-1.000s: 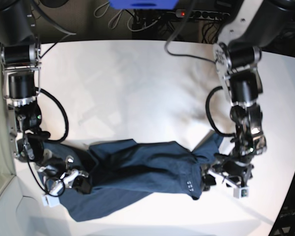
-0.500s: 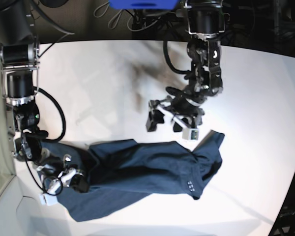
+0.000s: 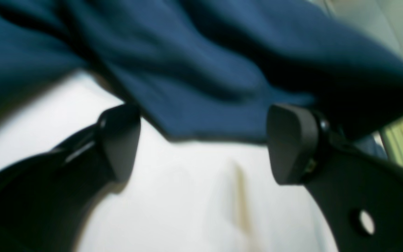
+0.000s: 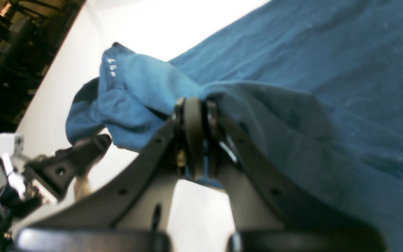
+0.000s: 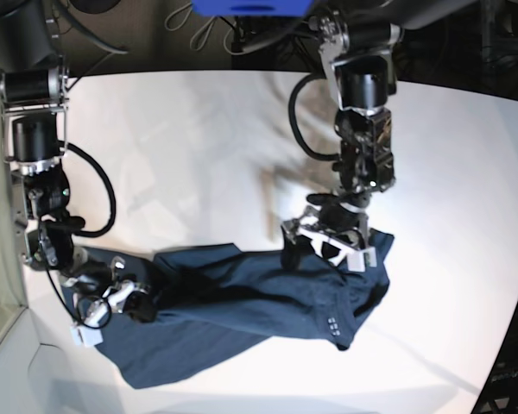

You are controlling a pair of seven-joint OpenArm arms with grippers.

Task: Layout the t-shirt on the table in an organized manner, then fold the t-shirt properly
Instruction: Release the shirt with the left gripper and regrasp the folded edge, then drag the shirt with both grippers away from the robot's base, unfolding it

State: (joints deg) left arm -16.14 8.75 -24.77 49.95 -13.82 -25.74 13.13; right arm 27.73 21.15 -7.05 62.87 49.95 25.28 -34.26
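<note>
Cloth lies bunched in a long band across the near part of the table [image 5: 198, 147]; the t-shirt [image 5: 242, 302] is not yet spread, so each arm works one end of it. At one end the right gripper [image 4: 194, 140] is clamped tight on a fold of fabric, probably to anchor that end; the left gripper [image 3: 201, 140] hangs over the opposite edge with jaws wide apart and nothing between them, seemingly lined up to take the hem just ahead.

Nothing could be read for certain: the dark navy-blue cotton t-shirt [image 5: 242, 293] carried small white printed marks [image 5: 332, 325] near its crumpled end, too small to decipher.
</note>
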